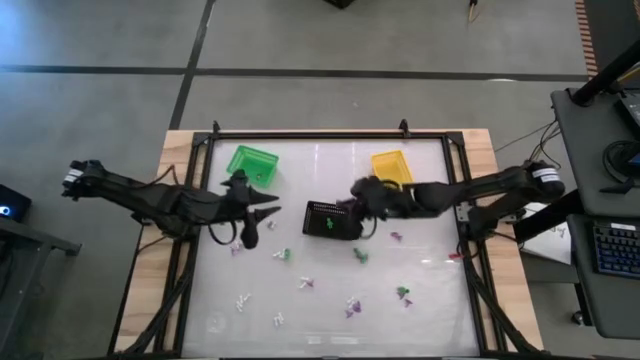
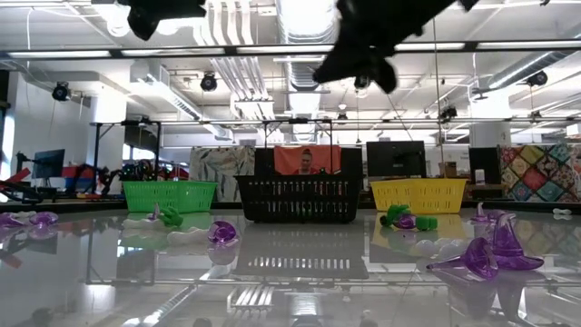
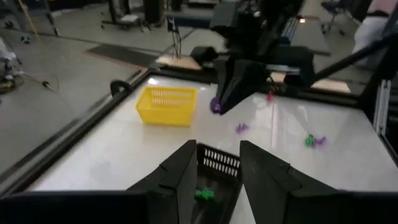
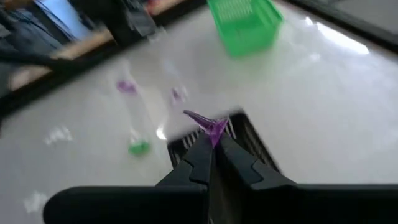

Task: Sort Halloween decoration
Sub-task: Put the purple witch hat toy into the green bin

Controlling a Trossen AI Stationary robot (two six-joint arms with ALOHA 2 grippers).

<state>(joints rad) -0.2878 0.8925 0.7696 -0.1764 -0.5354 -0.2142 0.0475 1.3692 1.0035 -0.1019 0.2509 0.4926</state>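
A black basket point(image 1: 330, 220) stands at mid-table, between a green basket point(image 1: 252, 163) at the far left and a yellow basket point(image 1: 392, 165) at the far right. My right gripper point(image 4: 211, 146) hovers over the black basket's right end, shut on a small purple trinket point(image 4: 210, 124). My left gripper point(image 3: 214, 168) hangs open just left of the black basket with nothing between its fingers. A green trinket point(image 3: 202, 194) lies inside the black basket. More Halloween decoration lies scattered on the near half of the table. My right gripper pinches the purple trinket's lower part point(image 4: 214, 132) between its two fingertips. The fingers come from the table's right, slanting down. The trinket's pointed end sticks out past the tips, and it is lifted clear above the black basket point(image 4: 249, 146).
Loose trinkets lie on the white tabletop: green point(image 1: 360, 255), purple point(image 1: 352, 305) and white point(image 1: 243, 300). A purple hat-shaped trinket point(image 2: 495, 254) lies close to the low camera. A dark frame point(image 1: 330, 133) runs along the table's edges.
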